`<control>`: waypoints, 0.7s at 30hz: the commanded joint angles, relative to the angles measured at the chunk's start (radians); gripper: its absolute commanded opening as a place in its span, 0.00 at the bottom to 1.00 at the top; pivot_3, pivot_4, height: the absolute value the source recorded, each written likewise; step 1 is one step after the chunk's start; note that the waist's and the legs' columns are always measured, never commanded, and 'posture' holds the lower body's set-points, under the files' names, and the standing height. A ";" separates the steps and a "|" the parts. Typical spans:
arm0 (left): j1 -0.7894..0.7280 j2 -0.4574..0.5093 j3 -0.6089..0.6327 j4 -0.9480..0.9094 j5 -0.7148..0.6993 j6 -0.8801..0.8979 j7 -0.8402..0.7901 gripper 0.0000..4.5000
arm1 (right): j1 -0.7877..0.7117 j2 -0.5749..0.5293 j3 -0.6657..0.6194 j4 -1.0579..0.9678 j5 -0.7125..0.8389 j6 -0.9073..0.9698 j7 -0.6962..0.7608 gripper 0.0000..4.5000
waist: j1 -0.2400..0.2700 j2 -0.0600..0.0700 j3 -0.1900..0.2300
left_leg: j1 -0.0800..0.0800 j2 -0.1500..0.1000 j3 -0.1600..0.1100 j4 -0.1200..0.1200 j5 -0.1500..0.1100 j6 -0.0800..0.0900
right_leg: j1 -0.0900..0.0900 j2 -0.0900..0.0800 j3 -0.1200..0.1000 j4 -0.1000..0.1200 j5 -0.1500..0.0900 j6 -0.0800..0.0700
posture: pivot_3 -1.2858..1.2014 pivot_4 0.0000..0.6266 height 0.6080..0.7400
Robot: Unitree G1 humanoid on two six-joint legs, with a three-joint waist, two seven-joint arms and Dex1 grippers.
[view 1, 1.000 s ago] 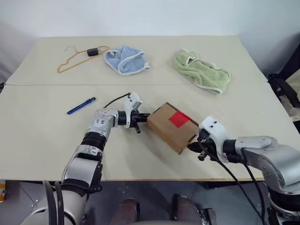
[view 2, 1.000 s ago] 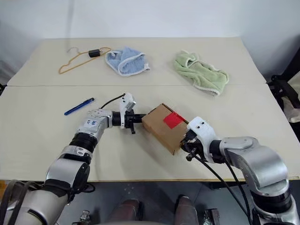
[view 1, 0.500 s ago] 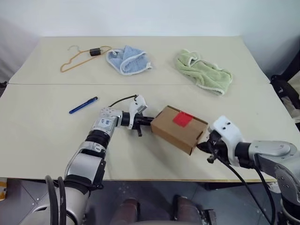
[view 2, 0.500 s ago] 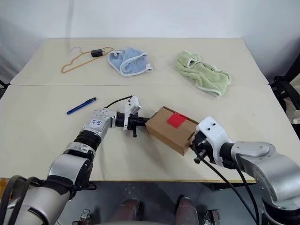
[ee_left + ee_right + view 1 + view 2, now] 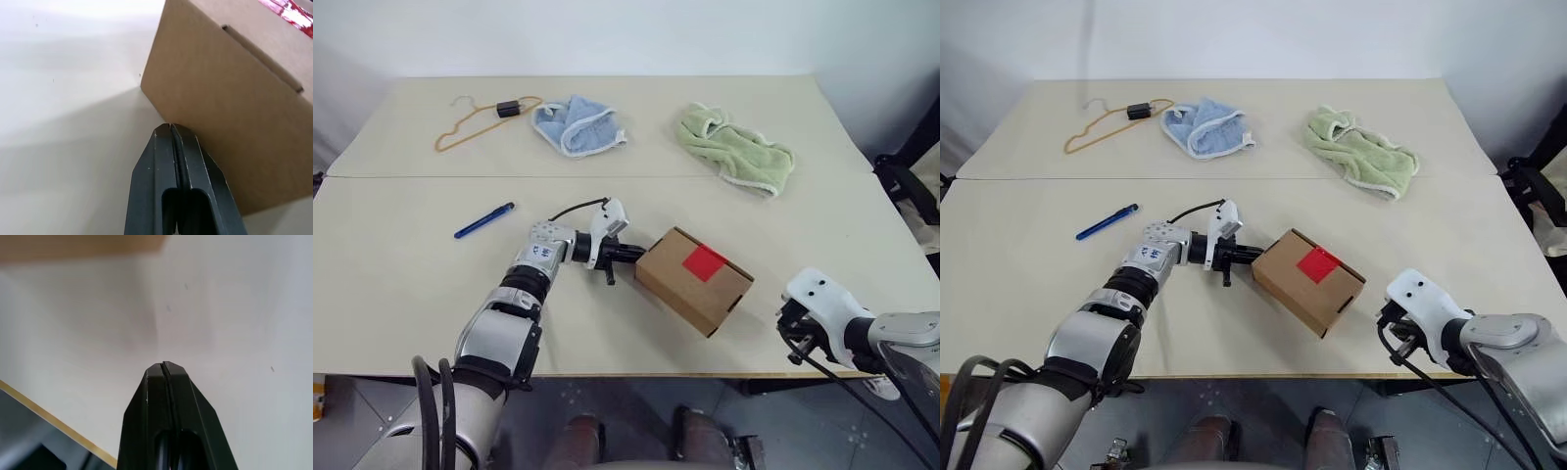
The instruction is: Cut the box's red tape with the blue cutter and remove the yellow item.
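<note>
Both end effectors pressed together | left end effector [image 5: 171, 128] touching box [image 5: 695, 279] | right end effector [image 5: 163, 364] apart

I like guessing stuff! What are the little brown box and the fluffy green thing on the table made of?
The small brown box looks like plain matte cardboard: dull tan faces, sharp folded edges and a flap seam. The shiny red tape patch on top is probably plastic. The fluffy green cloth seems to be soft terry towelling, crumpled in loose folds with a paler trimmed edge.
</note>
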 commanded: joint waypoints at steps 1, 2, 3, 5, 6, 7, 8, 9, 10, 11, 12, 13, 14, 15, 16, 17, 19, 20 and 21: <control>-0.039 -0.025 0.007 0.010 -0.001 -0.024 -0.005 0.01 | -0.055 0.058 -0.027 -0.026 0.038 -0.001 -0.016 0.00 | 0.001 0.000 0.000 | 0.000 0.000 0.000 0.000 0.000 0.000 | 0.000 0.000 0.000 0.000 0.000 0.000 | 0.52 0.24 1.00; -0.041 -0.030 0.007 0.012 -0.001 -0.025 -0.004 0.01 | -0.061 0.067 -0.025 -0.025 0.042 -0.001 -0.019 0.00 | 0.001 0.000 0.000 | 0.000 0.000 0.000 0.000 0.000 0.000 | 0.000 0.000 0.000 0.000 0.000 0.000 | 0.52 0.24 1.00; -0.045 -0.042 0.006 0.013 -0.002 -0.024 -0.007 0.01 | -0.071 0.068 -0.004 -0.020 0.043 -0.009 -0.023 0.00 | 0.002 0.000 0.000 | 0.000 0.000 0.000 0.000 0.000 0.000 | 0.000 0.000 0.000 0.000 0.000 0.000 | 0.52 0.24 1.00; -0.049 -0.057 0.005 0.015 -0.002 -0.024 -0.013 0.01 | -0.089 0.067 0.031 -0.010 0.046 -0.019 -0.030 0.00 | 0.003 -0.001 0.000 | -0.001 0.000 0.000 0.000 0.000 0.000 | 0.000 0.000 0.000 -0.001 0.000 0.000 | 0.52 0.24 1.00; -0.049 -0.061 0.004 0.015 -0.001 -0.025 -0.014 0.01 | -0.096 0.066 0.041 -0.007 0.047 -0.021 -0.033 0.00 | 0.002 -0.001 0.000 | -0.001 0.000 0.000 0.000 0.000 0.000 | 0.000 0.000 0.000 -0.001 0.000 0.000 | 0.52 0.24 1.00; -0.050 -0.062 0.004 0.016 0.001 -0.026 -0.014 0.01 | -0.100 0.065 0.046 -0.005 0.047 -0.022 -0.036 0.00 | 0.002 -0.001 0.000 | -0.001 0.000 0.000 0.000 0.000 0.000 | 0.000 0.000 0.000 -0.001 0.000 0.000 | 0.52 0.24 1.00; -0.050 -0.061 0.005 0.018 0.001 -0.027 -0.014 0.01 | -0.102 0.064 0.047 -0.004 0.048 -0.021 -0.038 0.00 | 0.002 -0.001 0.000 | -0.001 0.000 0.000 0.000 0.000 0.001 | 0.000 0.000 0.000 -0.001 0.000 0.000 | 0.52 0.24 1.00; -0.052 -0.061 0.007 0.020 0.001 -0.027 -0.013 0.01 | -0.103 0.060 0.047 -0.003 0.049 -0.022 -0.039 0.00 | 0.002 -0.001 0.000 | -0.001 0.000 0.000 0.000 0.000 0.001 | 0.000 0.000 0.000 -0.001 0.000 0.000 | 0.52 0.24 1.00; -0.054 -0.059 0.010 0.023 0.000 -0.028 -0.012 0.01 | -0.103 0.056 0.044 -0.003 0.049 -0.021 -0.039 0.00 | 0.002 -0.001 0.000 | -0.001 0.000 0.000 0.000 0.000 0.001 | 0.000 0.000 0.000 -0.001 0.000 0.000 | 0.52 0.24 1.00; -0.055 -0.058 0.012 0.026 0.000 -0.029 -0.012 0.01 | -0.103 0.053 0.043 -0.003 0.050 -0.021 -0.039 0.00 | 0.002 -0.001 0.000 | -0.001 0.000 0.000 0.000 0.000 0.001 | 0.000 0.000 0.000 -0.001 0.000 0.000 | 0.52 0.24 1.00; -0.056 -0.053 0.014 0.029 0.001 -0.032 -0.008 0.01 | -0.098 0.047 0.035 -0.003 0.050 -0.019 -0.037 0.00 | 0.002 -0.001 0.000 | -0.001 0.000 0.000 0.000 0.000 0.001 | 0.000 0.000 0.000 -0.001 0.000 0.000 | 0.52 0.24 1.00; -0.057 -0.047 0.016 0.031 0.003 -0.036 -0.004 0.01 | -0.092 0.041 0.026 -0.005 0.051 -0.017 -0.036 0.00 | 0.002 -0.001 0.000 | -0.001 0.000 0.000 0.000 0.000 0.001 | 0.000 0.000 0.000 -0.001 0.000 0.000 | 0.52 0.24 1.00; -0.058 -0.040 0.019 0.034 0.003 -0.039 0.003 0.01 | -0.084 0.035 0.014 -0.008 0.051 -0.015 -0.033 0.00 | 0.002 -0.001 0.000 | -0.001 0.000 0.000 0.000 0.000 0.001 | 0.000 0.000 0.000 -0.001 0.000 0.000 | 0.52 0.24 1.00; -0.061 -0.030 0.022 0.035 0.004 -0.038 0.008 0.01 | -0.074 0.030 0.000 -0.011 0.052 -0.013 -0.031 0.00 | 0.002 -0.001 0.000 | -0.001 0.000 0.000 0.000 0.000 0.001 | 0.000 0.000 0.000 -0.001 0.000 0.000 | 0.52 0.24 1.00; -0.064 -0.020 0.025 0.035 0.005 -0.037 0.016 0.01 | -0.062 0.025 -0.016 -0.012 0.053 -0.012 -0.031 0.00 | 0.002 -0.001 0.000 | -0.001 0.000 0.000 0.000 0.000 0.001 | 0.000 0.000 0.000 -0.001 0.000 0.000 | 0.52 0.24 1.00; -0.069 -0.008 0.034 0.034 0.000 -0.037 0.029 0.01 | -0.041 0.011 -0.039 -0.010 0.050 -0.018 -0.026 0.00 | 0.002 -0.001 0.000 | -0.001 0.000 0.000 0.000 0.000 0.001 | 0.000 0.000 0.000 -0.001 0.000 0.000 | 0.52 0.24 1.00; -0.080 0.013 0.055 0.031 -0.014 -0.035 0.051 0.01 | 0.001 -0.020 -0.082 0.000 0.040 -0.044 -0.017 0.00 | 0.002 -0.001 0.001 | -0.002 0.000 0.000 0.000 0.000 0.001 | 0.000 0.000 0.000 -0.001 0.000 0.000 | 0.52 0.24 1.00; -0.085 0.022 0.067 0.029 -0.020 -0.034 0.064 0.01 | 0.021 -0.037 -0.104 0.010 0.032 -0.065 -0.011 0.00 | 0.002 -0.001 0.001 | -0.002 0.000 0.000 0.000 0.000 0.001 | 0.000 0.000 0.000 -0.001 0.000 0.001 | 0.52 0.24 1.00; -0.090 0.031 0.075 0.028 -0.023 -0.031 0.074 0.01 | 0.040 -0.053 -0.125 0.020 0.024 -0.095 -0.004 0.00 | 0.002 -0.001 0.001 | -0.002 0.000 0.000 0.000 0.000 0.001 | -0.001 0.000 0.000 -0.002 0.000 0.001 | 0.52 0.24 1.00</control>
